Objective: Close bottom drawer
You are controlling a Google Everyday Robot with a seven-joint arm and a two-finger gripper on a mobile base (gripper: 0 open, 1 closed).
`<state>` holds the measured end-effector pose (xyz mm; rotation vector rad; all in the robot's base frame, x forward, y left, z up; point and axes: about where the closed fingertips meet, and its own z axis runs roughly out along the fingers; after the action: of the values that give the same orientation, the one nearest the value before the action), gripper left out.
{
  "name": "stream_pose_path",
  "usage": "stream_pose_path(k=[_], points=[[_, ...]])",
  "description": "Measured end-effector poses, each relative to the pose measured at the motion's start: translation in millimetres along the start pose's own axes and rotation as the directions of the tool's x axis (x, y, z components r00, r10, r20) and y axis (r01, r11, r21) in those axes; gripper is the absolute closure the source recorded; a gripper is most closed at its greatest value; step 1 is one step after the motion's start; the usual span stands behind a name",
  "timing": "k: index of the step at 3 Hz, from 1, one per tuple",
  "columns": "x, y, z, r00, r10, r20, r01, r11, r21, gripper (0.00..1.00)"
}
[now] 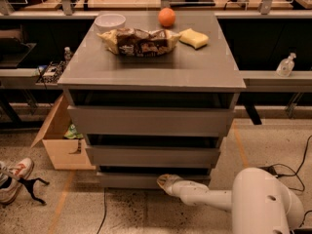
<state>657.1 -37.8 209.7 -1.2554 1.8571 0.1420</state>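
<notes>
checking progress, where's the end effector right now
Low in the camera view, near centre, the end effector is at the front of the bottom drawer.

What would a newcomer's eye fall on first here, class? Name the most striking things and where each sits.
The grey cabinet fills the centre, its top carrying an orange, a snack bag, a yellow sponge and a white bowl. Low at the right, the robot's white arm reaches in, its claw at the front of the bottom drawer.

Claw (165, 181) at the bottom drawer (127, 180) front, its interior hidden; robot body (265, 204) cropped at lower-right edge.
</notes>
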Motion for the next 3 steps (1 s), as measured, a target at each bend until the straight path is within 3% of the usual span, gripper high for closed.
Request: stream_pose_path(k=[1, 2, 3], points=[[-5.4, 0.9, 3.7, 1.000, -0.013, 0.008, 0.014, 0.9997, -0.018, 1.00], [-3.7, 15.7, -6.6, 1.000, -0.015, 0.002, 0.015, 0.9971, -0.075, 1.00], [16.7, 25.6, -24.8, 0.999, 0.027, -0.039, -0.031, 0.9934, -0.111, 1.00]])
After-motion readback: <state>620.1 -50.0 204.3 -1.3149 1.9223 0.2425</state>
